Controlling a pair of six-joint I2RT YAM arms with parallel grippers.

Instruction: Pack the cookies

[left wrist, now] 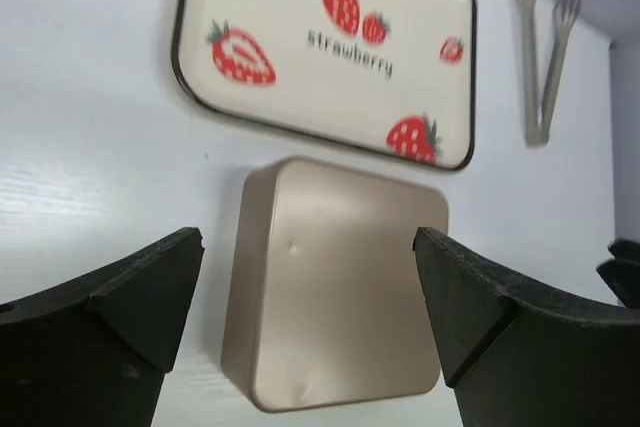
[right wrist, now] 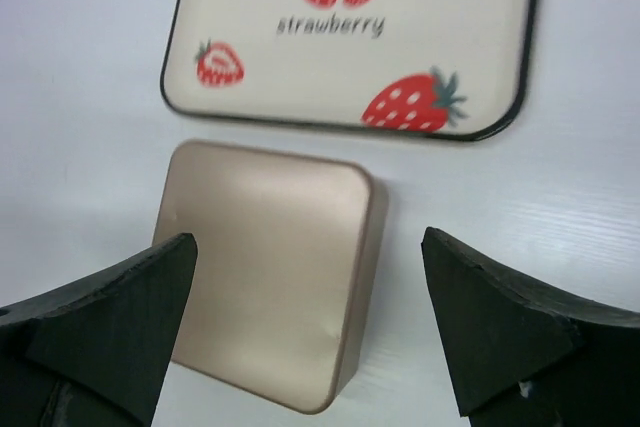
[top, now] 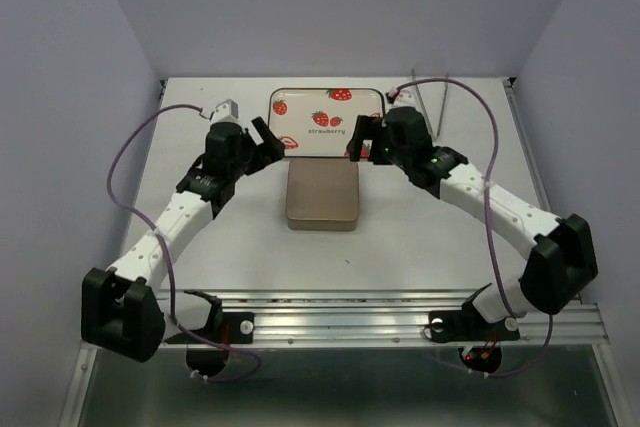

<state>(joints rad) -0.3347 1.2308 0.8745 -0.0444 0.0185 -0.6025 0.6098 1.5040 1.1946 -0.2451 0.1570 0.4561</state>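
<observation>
Surface: white table [top: 400, 237], smooth and matte with a faint grain; pale lilac walls [top: 330, 7] on three sides
Left gripper [left wrist: 308, 247]: jaws spread wide, nothing between them; fingers [left wrist: 130, 297] are matte black plastic, wedge-shaped with blunt tips; from above it sits over the near left corner of the tray, just beyond the tin
Right gripper [right wrist: 308, 245]: jaws likewise wide apart and holding nothing; same black angular fingers; from above it sits over the tray's near right corner
Tin [top: 322, 194]: square with rounded corners, brown-gold metal with a satin sheen; lid on; two small dents in the lid show in the left wrist view; it lies flat at the middle of the table, between the two grippers and nearer the bases
Cookies: none show in any view; whether they lie under the tin's lid cannot be told
Tray [left wrist: 290, 7]: flat cream rectangle with rounded corners and a thin dark rim; printed with red strawberries and the word "strawberry"; just beyond the tin, a narrow strip of table between them
Tongs [left wrist: 537, 125]: slim, grey, two arms with slotted ends; leaning against the back wall to the right of the tray
</observation>
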